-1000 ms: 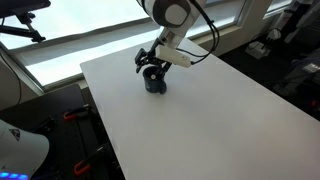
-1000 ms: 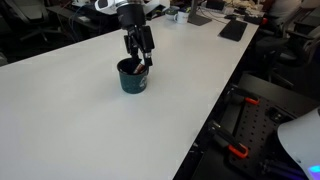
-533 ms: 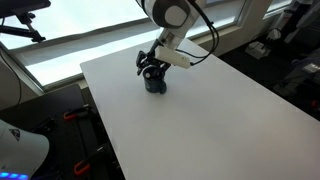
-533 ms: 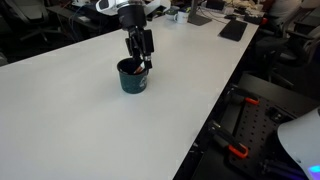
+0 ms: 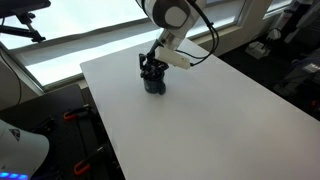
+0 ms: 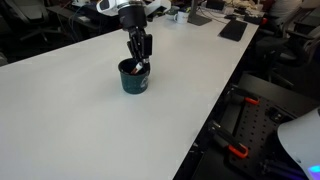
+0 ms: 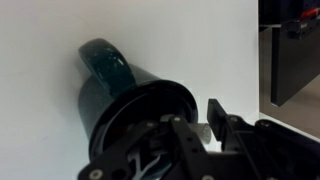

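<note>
I have a mug [image 5: 154, 84] on the white table [image 5: 230, 120], dark teal and upright. In an exterior view it stands out toward 10 o'clock from the table's middle, well in from every edge, and nothing stands near it. The gripper [image 6: 141, 66] hangs at a tilt over its mouth. In the wrist view the jaws stand apart across the wall at about 3 o'clock on the rim. One finger [image 7: 216, 115] is outside, with a sliver of table showing between it and the mug [image 7: 120, 100], and the other seems to reach inside, though the gripper's own body hides its tip. I judge the mug to be ceramic or hard plastic, so stiff and moderately heavy, with a glossy skin that could slip under a light pinch and chip if knocked over. The wall at the rim looks like the best place to hold it: thin enough for the jaws and close above the mug's weight. The single handle [image 7: 105, 62] sits at about 11 o'clock in the wrist view, away from the fingers. My count is at least two mugs, one handle, one gripper and one table, and I see something orange and white in the cup, though its inside is dark
</note>
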